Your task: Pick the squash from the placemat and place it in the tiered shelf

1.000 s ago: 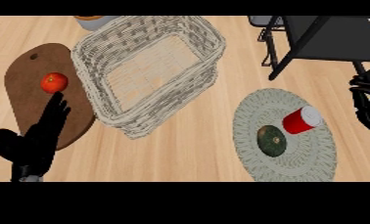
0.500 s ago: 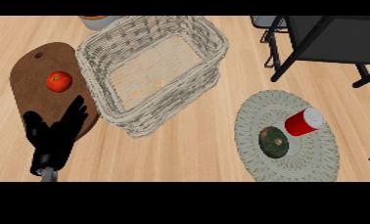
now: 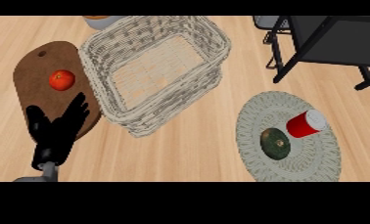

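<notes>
Still at the outset: nothing picked up. Left hand (image 3: 59, 129), fingers spread and empty, over the brown board's (image 3: 39, 76) near end; right hand out of view. Squash (image 3: 275, 142) far right of that hand, on the round placemat (image 3: 289, 167), beside a red cup (image 3: 306, 123). Next, probably: a reach to the squash, then the dark tiered shelf (image 3: 318, 37) beyond.

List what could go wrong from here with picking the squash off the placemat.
1. The red cup lies right beside the squash on the placemat, perhaps touching it; a hand closing on the squash may knock the cup away.
2. Only the left hand shows, open over the cutting board near the tomato, with the wicker basket between it and the squash. Reaching across could bump the basket.
</notes>
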Motion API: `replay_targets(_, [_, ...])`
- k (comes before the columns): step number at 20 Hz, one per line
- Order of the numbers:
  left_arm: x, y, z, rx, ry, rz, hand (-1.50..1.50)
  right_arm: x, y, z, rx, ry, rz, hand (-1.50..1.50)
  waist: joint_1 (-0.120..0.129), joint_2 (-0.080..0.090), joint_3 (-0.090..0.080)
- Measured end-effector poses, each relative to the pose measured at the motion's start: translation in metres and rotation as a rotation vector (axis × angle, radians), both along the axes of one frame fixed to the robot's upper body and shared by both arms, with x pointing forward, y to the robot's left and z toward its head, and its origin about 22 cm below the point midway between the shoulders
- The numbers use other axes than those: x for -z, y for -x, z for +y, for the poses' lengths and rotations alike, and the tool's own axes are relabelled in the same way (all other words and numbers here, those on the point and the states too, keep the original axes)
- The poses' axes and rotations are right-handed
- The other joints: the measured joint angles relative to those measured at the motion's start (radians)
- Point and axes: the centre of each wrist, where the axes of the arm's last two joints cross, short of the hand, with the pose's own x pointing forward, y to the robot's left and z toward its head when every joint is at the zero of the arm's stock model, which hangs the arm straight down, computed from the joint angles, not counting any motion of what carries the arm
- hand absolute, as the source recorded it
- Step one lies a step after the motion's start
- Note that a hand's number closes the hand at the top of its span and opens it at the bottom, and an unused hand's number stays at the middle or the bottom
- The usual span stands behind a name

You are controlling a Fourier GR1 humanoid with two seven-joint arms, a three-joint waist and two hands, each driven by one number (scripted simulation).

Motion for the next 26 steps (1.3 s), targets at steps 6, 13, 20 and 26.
replay_targets(6, [-0.005, -0.007, -0.001, 0.014, 0.007, 0.012, 0.0, -0.044, -0.016, 0.046, -0.003, 0.08, 0.129, -1.5, 0.015, 0.004, -0.002])
replay_targets(13, [-0.004, -0.011, -0.005, 0.03, 0.012, 0.007, 0.0, -0.068, -0.039, 0.093, 0.121, 0.171, 0.225, -1.5, 0.031, 0.006, 0.0])
replay_targets(20, [-0.004, -0.015, -0.009, 0.036, 0.006, 0.006, 0.0, -0.069, -0.067, 0.132, 0.168, 0.235, 0.353, -1.5, 0.035, 0.006, 0.001])
replay_targets(26, [-0.002, -0.014, -0.004, 0.032, 0.007, 0.007, 0.0, -0.056, -0.085, 0.161, 0.136, 0.314, 0.437, -1.5, 0.03, 0.003, 0.002])
